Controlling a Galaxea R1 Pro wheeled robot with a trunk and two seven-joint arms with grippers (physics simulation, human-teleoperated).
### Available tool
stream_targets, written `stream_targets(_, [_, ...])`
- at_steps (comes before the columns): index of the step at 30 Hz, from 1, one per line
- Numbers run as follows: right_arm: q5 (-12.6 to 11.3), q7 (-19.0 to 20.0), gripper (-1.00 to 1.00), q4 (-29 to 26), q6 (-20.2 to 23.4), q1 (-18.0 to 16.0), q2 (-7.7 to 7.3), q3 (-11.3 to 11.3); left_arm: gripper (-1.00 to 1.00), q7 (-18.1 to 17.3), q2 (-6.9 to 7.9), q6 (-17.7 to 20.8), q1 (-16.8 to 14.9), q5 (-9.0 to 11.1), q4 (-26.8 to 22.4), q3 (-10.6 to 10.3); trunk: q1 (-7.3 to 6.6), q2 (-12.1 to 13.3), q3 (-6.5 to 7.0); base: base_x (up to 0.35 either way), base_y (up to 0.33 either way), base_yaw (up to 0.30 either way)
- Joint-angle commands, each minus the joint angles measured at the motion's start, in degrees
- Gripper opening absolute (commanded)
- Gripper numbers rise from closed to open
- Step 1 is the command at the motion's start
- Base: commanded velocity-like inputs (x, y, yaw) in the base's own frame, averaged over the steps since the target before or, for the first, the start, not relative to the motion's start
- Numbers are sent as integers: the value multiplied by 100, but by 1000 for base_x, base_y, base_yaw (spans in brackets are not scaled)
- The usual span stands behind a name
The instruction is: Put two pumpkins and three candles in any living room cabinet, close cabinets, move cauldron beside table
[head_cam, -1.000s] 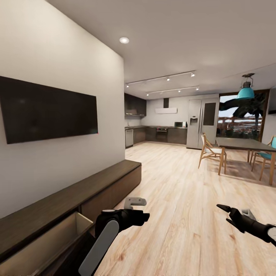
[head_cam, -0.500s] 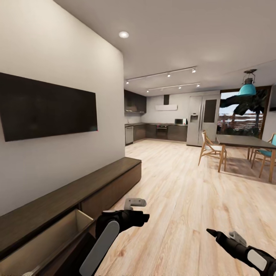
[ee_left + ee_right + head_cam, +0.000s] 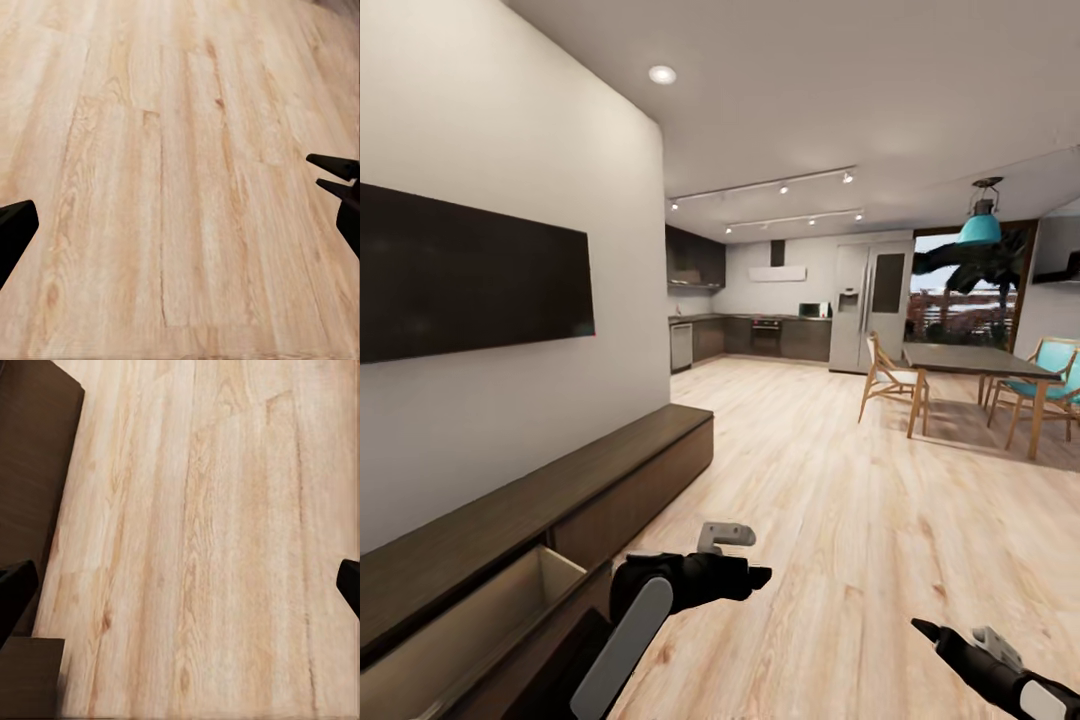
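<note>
Cabinet (image 3: 530,505) runs along the lower left under the wall television (image 3: 460,270), one drawer (image 3: 480,620) pulled open. Left claw (image 3: 745,575) and right claw (image 3: 930,632) both gape empty over the wooden floor (image 3: 840,520)

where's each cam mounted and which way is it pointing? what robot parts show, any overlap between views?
Head: up on the robot, facing forward down the room past the open cabinet toward the kitchen; left gripper and right gripper show low in frame.
Left wrist: on the left arm, aimed down at the wood floor; its dark fingertips sit at the frame edges, spread wide.
Right wrist: on the right arm, aimed down at floor beside dark cabinet wood; fingertips at the edges.
Shared: floor in all; cabinet in head and right wrist.
</note>
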Motion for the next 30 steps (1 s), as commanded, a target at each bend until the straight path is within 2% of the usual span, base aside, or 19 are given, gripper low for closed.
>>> stream_targets(1, [-63,80,100,0,31,16,-4,32,100,-1,-3,11,-4,32,38,1,-1,-4,-14,0,0,-194])
stream_targets(6, [-59,230,100,1,-53,48,2,32,100,-97,-7,11,-4,-9,102,5,-1,-4,-49,0,0,-202])
stream_targets(30, [-74,268,100,10,-161,51,2,31,100,-112,-3,9,-4,4,103,5,-1,-4,-170,0,0,-237])
